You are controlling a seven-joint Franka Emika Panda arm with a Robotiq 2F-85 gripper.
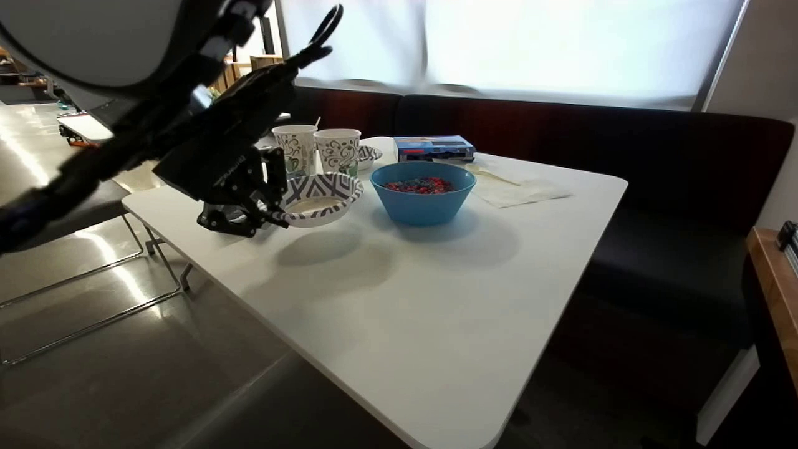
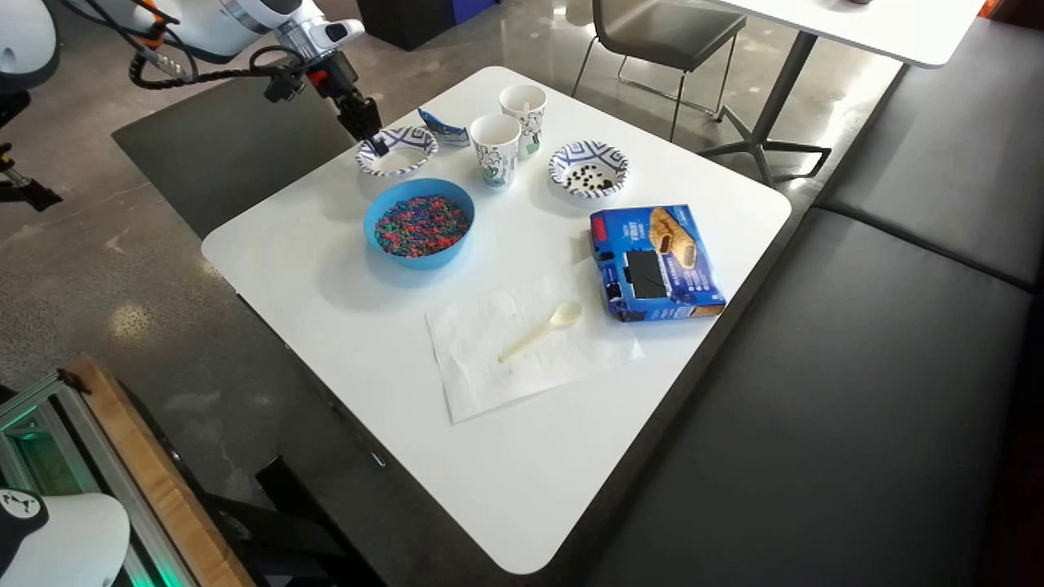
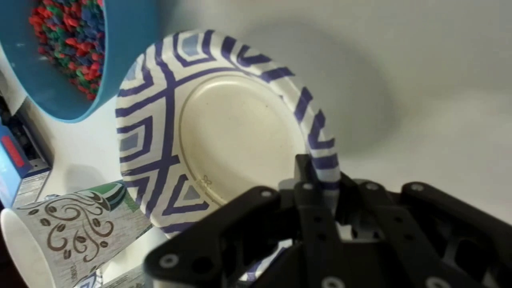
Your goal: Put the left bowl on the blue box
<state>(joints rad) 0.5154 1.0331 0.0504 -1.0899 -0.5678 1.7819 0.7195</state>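
Observation:
The left bowl, white with a dark blue-purple geometric pattern, shows in both exterior views (image 1: 327, 187) (image 2: 421, 143) and fills the middle of the wrist view (image 3: 158, 120). My gripper (image 1: 274, 215) is shut on its near rim, one finger inside and one outside, as the wrist view (image 3: 325, 176) shows. The bowl hangs a little above the table, its shadow apart below it. It looks slightly tilted and empty. The blue box (image 1: 430, 148) (image 2: 644, 265) lies flat on the table's far side from the gripper. Part of it shows at the left edge of the wrist view (image 3: 10, 172).
A light-blue bowl (image 1: 418, 209) (image 2: 424, 259) of coloured pieces stands beside the held bowl. Two patterned cups (image 2: 496, 155) (image 2: 526, 122) and a second patterned bowl (image 2: 571, 155) with dark bits stand between it and the box. A packet (image 2: 443, 129), napkin (image 2: 489, 367) and spoon (image 2: 534, 333) lie around.

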